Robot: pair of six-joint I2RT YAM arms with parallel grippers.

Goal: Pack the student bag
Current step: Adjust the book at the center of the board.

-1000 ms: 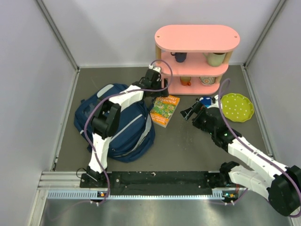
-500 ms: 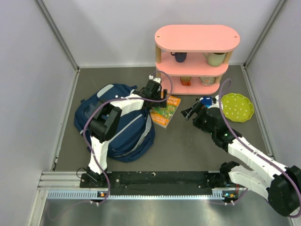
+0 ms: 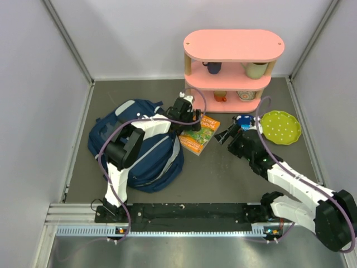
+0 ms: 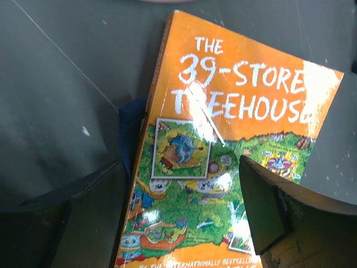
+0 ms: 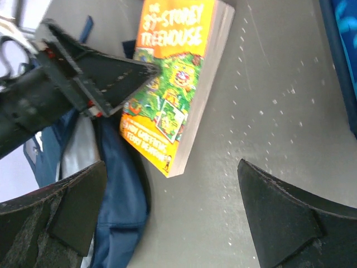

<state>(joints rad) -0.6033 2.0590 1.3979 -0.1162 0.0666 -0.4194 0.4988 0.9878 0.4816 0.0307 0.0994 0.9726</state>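
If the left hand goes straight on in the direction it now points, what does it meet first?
Most likely the orange paperback book, "The 39-Storey Treehouse". The left hand is open and points down at the cover, which fills the gap between its jaws. Its height above the cover is unclear.

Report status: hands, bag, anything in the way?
Left hand open over book; right hand open nearby. Bag lying flat, book outside, overlapping its edge. Nothing on book.
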